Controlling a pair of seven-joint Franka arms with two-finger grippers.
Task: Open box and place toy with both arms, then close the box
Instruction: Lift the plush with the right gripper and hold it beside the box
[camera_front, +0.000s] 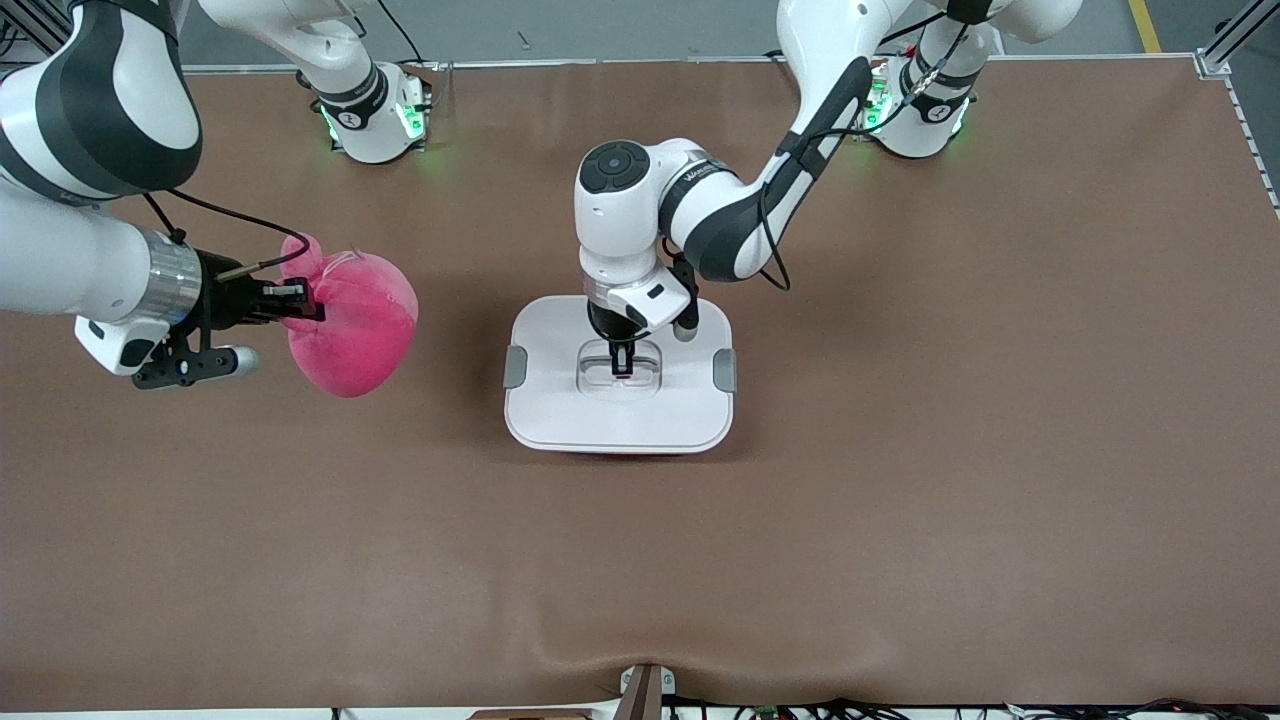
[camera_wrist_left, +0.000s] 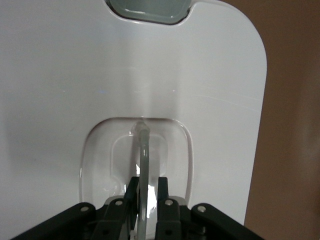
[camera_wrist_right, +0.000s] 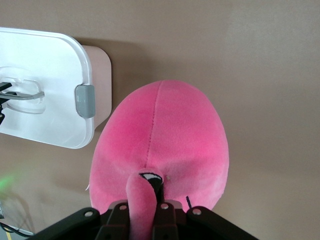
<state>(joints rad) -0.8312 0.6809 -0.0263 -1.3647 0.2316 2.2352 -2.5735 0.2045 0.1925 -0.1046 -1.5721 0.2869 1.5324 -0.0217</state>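
The box stands mid-table with its white lid on and its pink wall showing under the rim. My left gripper reaches straight down into the lid's recess. Its fingers straddle the clear upright handle: one lies against it, a thin gap remains at the other. The pink plush toy hangs over the table toward the right arm's end, level with the box. My right gripper is shut on a pink ear-like flap of the toy.
Grey clips sit on the lid's two short sides, and one clip faces the toy. Bare brown mat surrounds the box. The mat has a wrinkle at the edge nearest the front camera.
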